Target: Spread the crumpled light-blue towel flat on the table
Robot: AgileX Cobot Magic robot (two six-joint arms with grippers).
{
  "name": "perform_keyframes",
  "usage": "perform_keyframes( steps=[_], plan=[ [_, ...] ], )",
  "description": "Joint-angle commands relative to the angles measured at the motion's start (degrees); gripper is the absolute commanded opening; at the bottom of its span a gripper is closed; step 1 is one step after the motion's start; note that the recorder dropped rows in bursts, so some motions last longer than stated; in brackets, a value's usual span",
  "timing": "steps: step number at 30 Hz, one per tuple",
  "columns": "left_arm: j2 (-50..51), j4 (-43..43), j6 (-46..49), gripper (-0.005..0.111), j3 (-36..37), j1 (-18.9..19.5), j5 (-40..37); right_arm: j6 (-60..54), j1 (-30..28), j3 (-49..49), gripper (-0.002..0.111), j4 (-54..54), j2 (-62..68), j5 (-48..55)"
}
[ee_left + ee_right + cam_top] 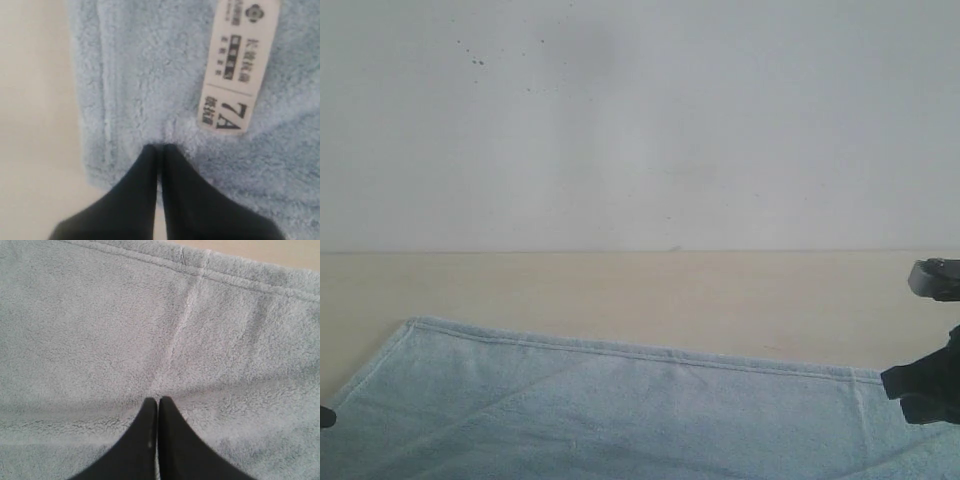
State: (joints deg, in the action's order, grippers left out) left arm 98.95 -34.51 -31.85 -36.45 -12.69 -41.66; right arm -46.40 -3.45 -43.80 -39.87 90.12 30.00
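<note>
1. Exterior view: a pale light-blue fluffy terry-cloth towel (pixel 620 410) lies spread across the near part of a broad, smooth, cream-beige bench (pixel 620 290). Its far stitched hem (pixel 650 351) runs nearly straight from side to side. A soft diagonal fold crosses the cloth. Behind the bench stands a plain white wall (pixel 640 120).
2. At that view's right edge, black parts of the right arm (pixel 923 385) sit over the towel's far right corner. The gripper itself can be partly made out there.
3. Left wrist view: the black left gripper (pixel 159 147) has its two fingers pressed together, tips meeting on the towel. The pile puckers right at the tips, so a small pinch of cloth appears caught between them.
4. Just beyond the left gripper's tips, off to one side, a white rectangular fabric label (pixel 239 65) with black printed characters lies on the towel. To the other side of the gripper, past the towel's hemmed edge, is bare bench.
5. Right wrist view: the black right gripper (pixel 158 400) is also closed tight, tips above the towel. A raised crease (pixel 181 320) runs from beyond the tips straight ahead to the stitched hem.
6. Beyond that hem, ahead of the right gripper, a thin strip of bench shows.
</note>
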Motion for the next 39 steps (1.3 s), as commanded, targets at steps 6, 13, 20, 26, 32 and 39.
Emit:
perform_keyframes(
  steps=[6, 13, 20, 26, 32, 39],
  plan=[
    [-13.19, -8.4, -11.42, 0.005, 0.23, 0.14, 8.11, 1.42, -0.01, 0.21, 0.0, 2.38, -0.08, -7.89],
    [-18.0, -10.56, -11.64, 0.005, -1.5, 0.14, 16.76, 8.52, -0.01, 0.21, 0.0, 8.91, 4.89, -16.13],
    [-11.57, -15.66, -11.49, 0.005, -9.84, 0.14, 16.67, 8.52, -0.01, 0.21, 0.0, 9.05, 7.27, -19.02],
    [-2.46, -19.24, -11.85, 0.005, -17.75, 1.23, 17.23, 8.52, -0.01, 0.21, 0.0, 9.05, 7.27, -20.99],
    [6.4, -19.24, -11.85, 0.005, -23.91, 3.33, 22.86, 8.52, -0.01, 0.21, 0.0, 9.05, 7.27, -20.03],
    [14.29, -20.46, -11.74, 0.005, -30.43, 3.76, 28.11, 8.4, -0.01, 0.21, 0.0, 9.05, 7.27, -21.2]
  ],
)
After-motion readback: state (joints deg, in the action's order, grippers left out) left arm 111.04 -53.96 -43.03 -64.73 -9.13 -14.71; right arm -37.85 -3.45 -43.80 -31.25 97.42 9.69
